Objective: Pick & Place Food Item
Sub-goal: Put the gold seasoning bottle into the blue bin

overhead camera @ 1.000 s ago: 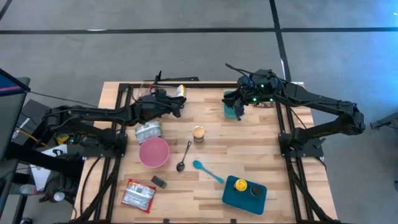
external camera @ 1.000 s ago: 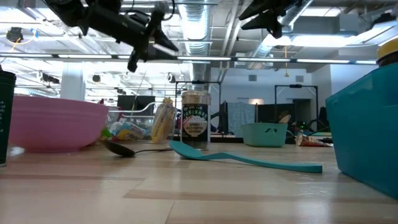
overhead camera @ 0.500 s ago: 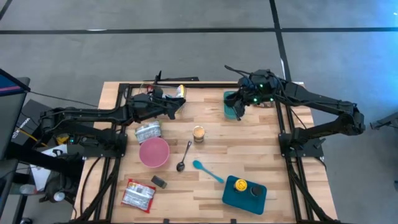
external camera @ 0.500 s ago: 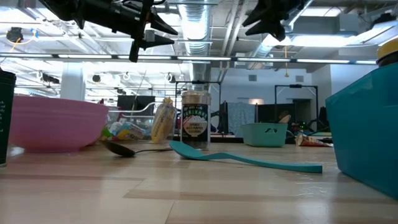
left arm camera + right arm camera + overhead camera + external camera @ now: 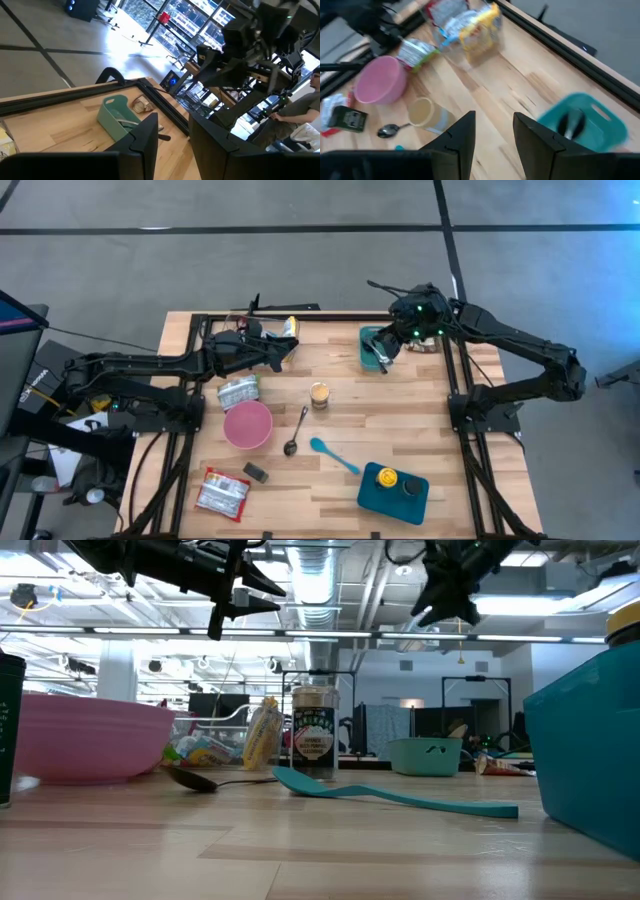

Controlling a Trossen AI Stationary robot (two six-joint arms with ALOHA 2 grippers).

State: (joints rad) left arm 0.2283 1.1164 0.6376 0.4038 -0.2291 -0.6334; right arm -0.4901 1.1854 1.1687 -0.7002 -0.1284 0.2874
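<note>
Right gripper (image 5: 385, 352) hangs over the teal basket (image 5: 372, 348) at upper centre-right of the high view, fingers (image 5: 462, 135) a narrow gap apart and empty; its wrist view shows a dark item lying in that basket, probably a utensil, which the high view hides under the arm. Left gripper (image 5: 290, 343) sits at upper centre-left, jaws also narrowly parted with nothing between, beside the clear bin of snack packs (image 5: 287, 326). Jar (image 5: 319, 395), pink bowl (image 5: 247, 424), spoon (image 5: 296, 430) and teal spatula (image 5: 333, 453) crowd mid-table, blue tray (image 5: 392, 492) lower right.
</note>
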